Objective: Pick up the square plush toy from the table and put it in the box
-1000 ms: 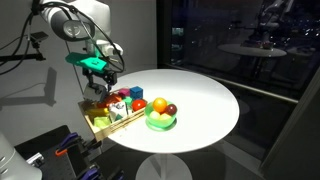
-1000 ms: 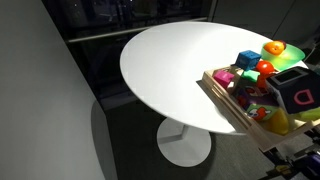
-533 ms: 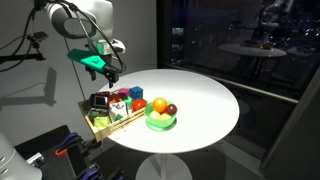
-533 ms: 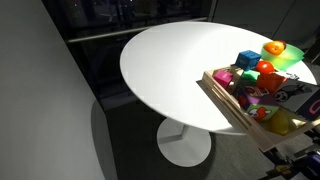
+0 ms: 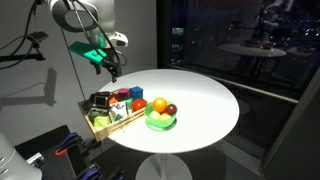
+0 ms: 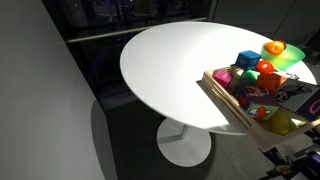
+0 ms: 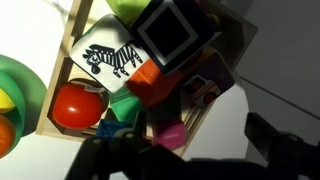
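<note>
The square plush toy (image 7: 170,35), black with a white square on its face, lies in the light-wood box (image 7: 195,115) among coloured toys and a zebra-print block (image 7: 110,58). In an exterior view it shows as a dark block (image 5: 99,101) at the box's (image 5: 112,124) left end, on the round white table (image 5: 200,100). My gripper (image 5: 110,70) hangs well above the box, open and empty. In the wrist view its dark fingers frame the bottom edge, and the gripper (image 7: 185,160) holds nothing. The box (image 6: 225,100) sits at the table's (image 6: 170,60) edge.
A green bowl (image 5: 160,122) with orange, yellow and red fruit stands right beside the box; it also shows in the other views (image 6: 290,58) (image 7: 15,90). A red ball (image 7: 75,105) lies in the box. Dark windows stand behind the table.
My gripper has risen straight up from the box, empty. The black and white toy, high in the exterior view one second ago, now lies in the box.
</note>
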Tool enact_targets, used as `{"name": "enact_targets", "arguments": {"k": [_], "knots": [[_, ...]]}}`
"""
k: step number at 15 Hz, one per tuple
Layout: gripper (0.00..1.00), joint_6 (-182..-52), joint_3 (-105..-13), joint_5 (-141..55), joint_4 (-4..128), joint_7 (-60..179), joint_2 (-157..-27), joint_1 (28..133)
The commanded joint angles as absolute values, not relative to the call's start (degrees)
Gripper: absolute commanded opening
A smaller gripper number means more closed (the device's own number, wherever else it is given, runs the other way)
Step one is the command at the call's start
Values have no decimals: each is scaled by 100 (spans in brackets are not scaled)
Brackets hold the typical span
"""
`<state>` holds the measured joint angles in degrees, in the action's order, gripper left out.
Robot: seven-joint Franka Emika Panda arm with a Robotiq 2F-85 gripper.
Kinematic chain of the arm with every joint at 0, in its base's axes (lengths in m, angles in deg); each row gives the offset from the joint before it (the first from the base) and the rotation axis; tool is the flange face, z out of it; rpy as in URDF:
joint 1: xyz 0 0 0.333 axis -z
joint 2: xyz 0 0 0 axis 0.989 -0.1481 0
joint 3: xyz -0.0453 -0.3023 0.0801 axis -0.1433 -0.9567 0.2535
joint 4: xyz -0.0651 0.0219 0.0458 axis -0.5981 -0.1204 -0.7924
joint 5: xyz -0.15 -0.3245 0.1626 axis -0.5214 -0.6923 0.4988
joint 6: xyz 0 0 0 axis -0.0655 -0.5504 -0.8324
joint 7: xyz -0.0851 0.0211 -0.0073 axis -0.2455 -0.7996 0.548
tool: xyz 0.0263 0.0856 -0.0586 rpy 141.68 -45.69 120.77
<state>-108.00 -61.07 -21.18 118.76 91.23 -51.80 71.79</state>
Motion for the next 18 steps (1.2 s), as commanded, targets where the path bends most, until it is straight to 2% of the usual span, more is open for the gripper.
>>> {"name": "enact_targets", "arguments": {"k": [1, 6, 13, 18], "knots": [[100, -10684, -5932, -2227, 11683, 8561, -5002, 7363], [100, -10372, -5621, -2730, 11385, 7647, -4889, 7582], [100, -8963, -5372, -3113, 10749, 6879, -4832, 7654], [100, -8616, -5226, -3420, 10518, 6451, -4792, 7743]]}}
